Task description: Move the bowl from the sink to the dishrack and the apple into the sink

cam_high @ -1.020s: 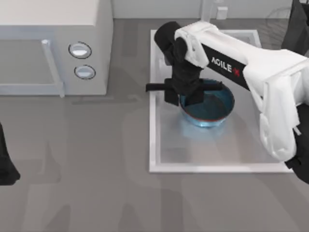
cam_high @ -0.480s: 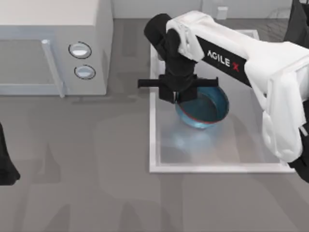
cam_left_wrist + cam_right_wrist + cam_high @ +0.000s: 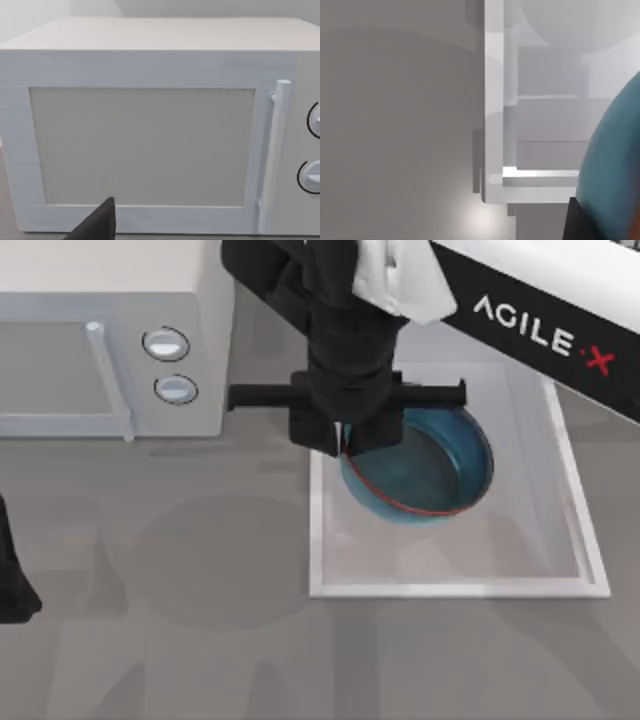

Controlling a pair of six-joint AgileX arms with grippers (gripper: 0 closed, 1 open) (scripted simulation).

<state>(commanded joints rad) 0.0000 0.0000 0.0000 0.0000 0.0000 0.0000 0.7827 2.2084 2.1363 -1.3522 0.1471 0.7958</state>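
Note:
My right gripper [image 3: 346, 443] is shut on the left rim of the blue bowl [image 3: 425, 465]. It holds the bowl tilted in the air above the white sink [image 3: 450, 588], over the sink's left half. In the right wrist view the bowl's blue wall [image 3: 615, 165] sits close beside a dark finger [image 3: 580, 222], with the sink's rim [image 3: 494, 125] far below. My left arm [image 3: 10, 580] is parked at the table's left edge. The apple and the dishrack are out of view.
A white microwave [image 3: 100, 340] with two round knobs [image 3: 165, 344] stands at the back left, close to the sink's left rim. The left wrist view faces the microwave door [image 3: 145, 145]. Bare grey tabletop [image 3: 200, 640] runs along the front.
My right arm has risen toward the camera with the bowl in its grip. The bowl has left the sink floor and drifted slightly left.

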